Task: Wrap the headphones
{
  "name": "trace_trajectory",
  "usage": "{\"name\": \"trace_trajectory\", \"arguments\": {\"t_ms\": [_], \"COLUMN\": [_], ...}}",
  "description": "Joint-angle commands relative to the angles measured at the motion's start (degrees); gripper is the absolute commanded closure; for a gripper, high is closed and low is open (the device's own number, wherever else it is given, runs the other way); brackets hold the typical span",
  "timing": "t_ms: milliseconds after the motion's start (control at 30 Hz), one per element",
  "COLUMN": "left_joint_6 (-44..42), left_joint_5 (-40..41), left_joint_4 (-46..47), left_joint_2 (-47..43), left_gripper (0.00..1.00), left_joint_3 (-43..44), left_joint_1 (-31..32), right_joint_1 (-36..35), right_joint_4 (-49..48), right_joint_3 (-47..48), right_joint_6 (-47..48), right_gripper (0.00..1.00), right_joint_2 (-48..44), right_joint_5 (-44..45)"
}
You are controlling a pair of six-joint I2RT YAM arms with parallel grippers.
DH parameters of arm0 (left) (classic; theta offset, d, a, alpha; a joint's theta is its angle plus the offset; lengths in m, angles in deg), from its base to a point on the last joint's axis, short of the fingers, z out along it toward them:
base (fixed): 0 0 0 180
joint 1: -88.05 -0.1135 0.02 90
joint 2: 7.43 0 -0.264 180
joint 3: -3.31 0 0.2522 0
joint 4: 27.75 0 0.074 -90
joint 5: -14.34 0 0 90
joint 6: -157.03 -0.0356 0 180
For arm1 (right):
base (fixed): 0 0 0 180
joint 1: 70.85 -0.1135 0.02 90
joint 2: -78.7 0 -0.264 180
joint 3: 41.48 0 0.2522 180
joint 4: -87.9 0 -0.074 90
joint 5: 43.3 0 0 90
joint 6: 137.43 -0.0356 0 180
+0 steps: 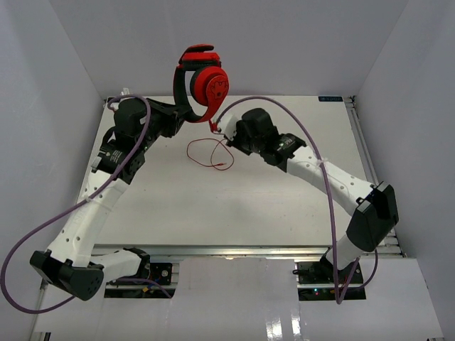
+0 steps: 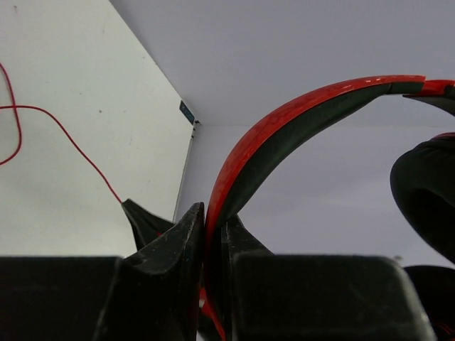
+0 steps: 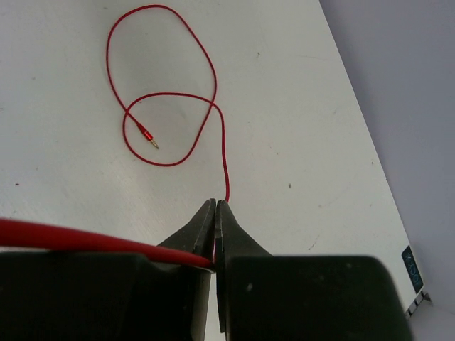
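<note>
The red headphones (image 1: 206, 84) are held up above the far middle of the table, ear cups uppermost. My left gripper (image 1: 179, 116) is shut on the black-and-red headband (image 2: 284, 135) near its lower end. The thin red cord (image 1: 206, 153) runs from the headphones down to the table and lies there in loose loops, ending in a small plug (image 3: 147, 135). My right gripper (image 1: 218, 128) is shut on the cord (image 3: 224, 153) just right of the headphones; the cord passes between the closed fingertips (image 3: 206, 220).
The white table (image 1: 234, 206) has a metal rail along its right edge (image 1: 359, 142). Thick purple robot cables (image 1: 313, 142) arch over both arms. Grey walls enclose the left, far and right sides.
</note>
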Motion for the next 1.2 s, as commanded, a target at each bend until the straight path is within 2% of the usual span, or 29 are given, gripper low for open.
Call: {"name": "trace_trajectory", "arguments": {"t_ms": [0,67,233,433,633,767,1000,1167], "left_joint_6": [8.02,7.39,-0.20,-11.98,-21.84,-25.17,-23.09,-29.82], "left_joint_5": [3.34,4.43,10.93,16.55,22.43,25.93,21.43,19.34], "left_joint_4": [2.17,1.86,1.08,-0.41,-1.16,-1.14,0.28,1.64], "left_joint_2": [3.54,5.25,9.65,14.27,17.65,19.14,19.58,19.85], "left_gripper": [1.00,1.00,1.00,1.00,1.00,1.00,1.00,1.00], "left_joint_3": [3.57,4.28,8.31,10.56,10.03,8.14,6.04,6.25], "left_joint_1": [-0.07,-0.07,-0.02,0.10,1.12,1.59,1.60,1.60], "right_joint_1": [-6.90,-7.45,-7.79,-9.29,-9.30,-9.30,-9.39,-9.39], "right_joint_4": [-2.68,-2.92,-5.63,-12.96,-15.90,-16.88,-12.69,-8.66], "right_joint_3": [-6.08,-6.58,-11.03,-17.48,-20.46,-20.92,-21.00,-19.05], "right_joint_6": [6.63,6.71,9.49,21.16,28.72,29.53,26.97,29.25], "right_gripper": [0.92,0.92,0.92,0.92,0.92,0.92,0.92,0.92], "right_joint_2": [-3.41,-4.31,-9.58,-15.35,-18.35,-20.48,-20.96,-23.03], "right_joint_5": [12.21,12.22,12.56,19.55,24.81,25.67,21.64,18.25]}}
